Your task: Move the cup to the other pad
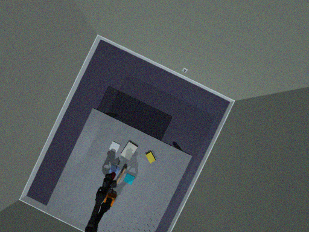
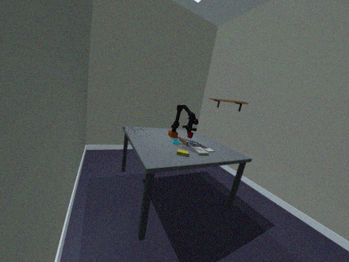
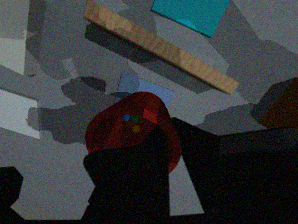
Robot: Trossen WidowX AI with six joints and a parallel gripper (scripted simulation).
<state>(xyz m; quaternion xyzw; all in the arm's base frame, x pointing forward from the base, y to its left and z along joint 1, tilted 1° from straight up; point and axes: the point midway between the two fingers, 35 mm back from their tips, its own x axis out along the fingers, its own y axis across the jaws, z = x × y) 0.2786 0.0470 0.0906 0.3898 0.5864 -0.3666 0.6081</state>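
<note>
A red translucent cup holds three small marbles in blue, green and yellow. My gripper is shut on the cup's wall and holds it upright a little above the table. A light blue pad lies just beyond and under the cup. A cyan pad lies on the far side of a wooden bar that separates the two pads.
A yellow block and two white flat pieces lie farther out on the grey table. The arm's orange base stands behind. A wall shelf hangs far off.
</note>
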